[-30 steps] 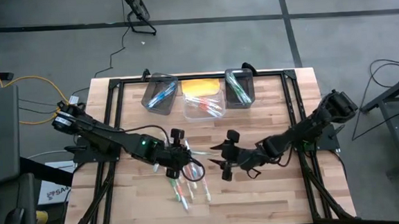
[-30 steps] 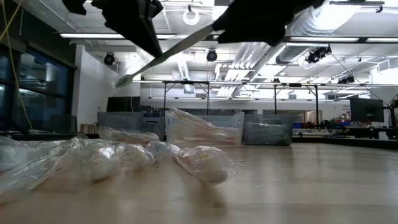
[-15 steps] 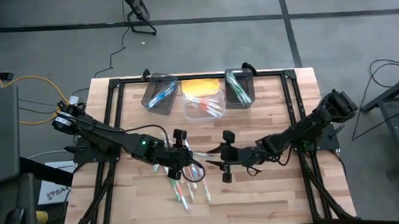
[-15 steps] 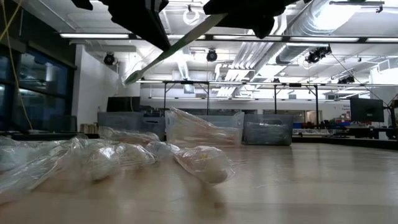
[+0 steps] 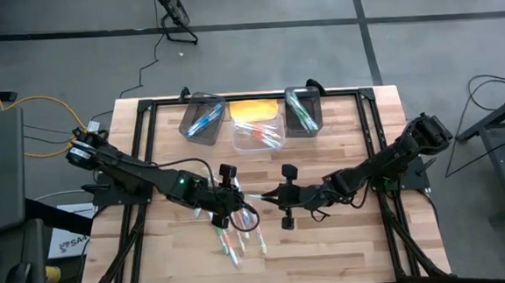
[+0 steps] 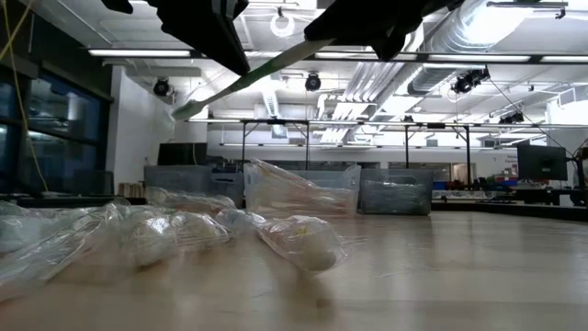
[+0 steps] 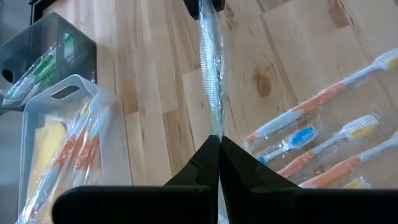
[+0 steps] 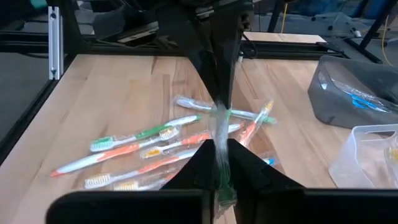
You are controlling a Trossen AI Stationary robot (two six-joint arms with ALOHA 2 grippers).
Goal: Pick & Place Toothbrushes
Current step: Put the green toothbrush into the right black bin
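Wrapped toothbrush (image 7: 211, 74) pinched by left gripper (image 7: 219, 144) and right gripper (image 8: 219, 148), wrist views only

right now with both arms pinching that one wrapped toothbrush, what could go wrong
Both the left gripper and the right gripper are shut on the same wrapped toothbrush above the table. If they pull apart unevenly, the wrapper may tear or slip. If it drops, it could land among the loose toothbrushes below.
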